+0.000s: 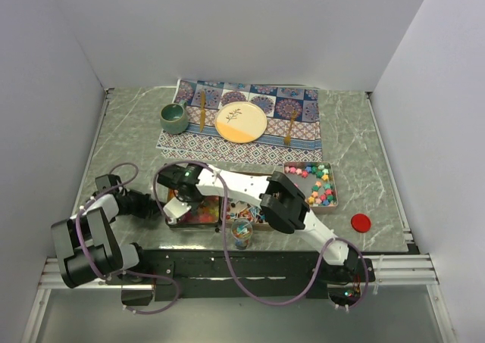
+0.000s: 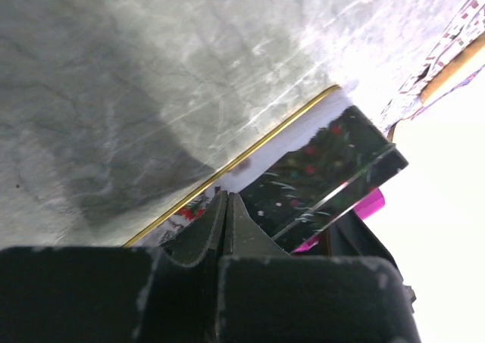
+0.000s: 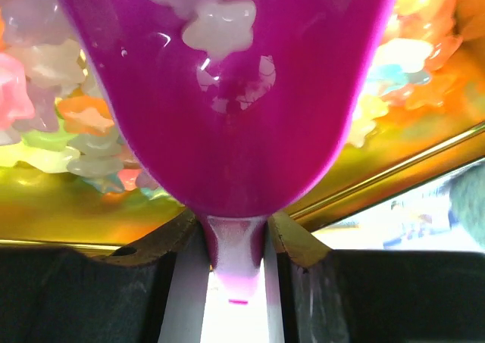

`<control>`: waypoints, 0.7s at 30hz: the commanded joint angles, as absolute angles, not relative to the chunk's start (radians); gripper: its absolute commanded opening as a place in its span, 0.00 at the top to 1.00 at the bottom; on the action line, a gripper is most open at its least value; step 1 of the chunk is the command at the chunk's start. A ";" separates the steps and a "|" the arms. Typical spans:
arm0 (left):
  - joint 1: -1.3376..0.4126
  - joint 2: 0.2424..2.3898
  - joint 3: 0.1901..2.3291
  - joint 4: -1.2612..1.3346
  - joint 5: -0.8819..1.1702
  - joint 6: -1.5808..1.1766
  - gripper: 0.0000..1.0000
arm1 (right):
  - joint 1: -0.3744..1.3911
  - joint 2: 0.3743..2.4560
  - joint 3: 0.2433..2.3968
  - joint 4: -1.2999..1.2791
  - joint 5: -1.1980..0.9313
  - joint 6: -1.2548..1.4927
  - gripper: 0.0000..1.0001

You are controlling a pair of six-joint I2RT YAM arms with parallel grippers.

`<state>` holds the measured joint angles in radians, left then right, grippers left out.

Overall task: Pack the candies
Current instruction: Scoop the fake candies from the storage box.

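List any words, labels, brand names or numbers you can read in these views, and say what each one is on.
No readable text in any view.
Plate: a leafy sprig drawing, no words.
Placemat: tile patterns only, no lettering.
Candies: too small to show any print.
Purple scoop, held in the right gripper: plain, no marking.
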<state>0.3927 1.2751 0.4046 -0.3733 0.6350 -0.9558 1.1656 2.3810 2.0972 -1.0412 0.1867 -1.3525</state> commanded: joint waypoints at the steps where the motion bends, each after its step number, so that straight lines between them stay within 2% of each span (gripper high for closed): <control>1: 0.387 1.241 0.437 -0.357 0.684 -0.957 0.99 | 1.128 2.313 2.085 -1.025 -0.067 -1.406 1.00; 8: 0.396 1.259 0.491 -0.350 0.738 -0.937 0.99 | 1.039 2.258 2.074 -1.095 -0.310 -1.462 1.00; 15: 0.405 1.351 0.615 -0.373 0.817 -0.882 0.99 | 0.956 2.224 2.091 -1.132 -0.466 -1.462 1.00; 18: 0.414 1.384 0.679 -0.402 0.866 -0.847 0.93 | 0.925 2.201 2.085 -1.132 -0.512 -1.444 1.00; 21: 0.420 1.404 0.732 -0.417 0.900 -0.810 0.82 | 0.899 2.154 2.046 -1.099 -0.534 -1.410 1.00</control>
<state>0.4099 1.3872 0.6533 -0.3916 0.8082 -0.8871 0.9264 2.2776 2.0563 -1.1019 -0.4259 -1.4490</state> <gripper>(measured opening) 0.133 0.351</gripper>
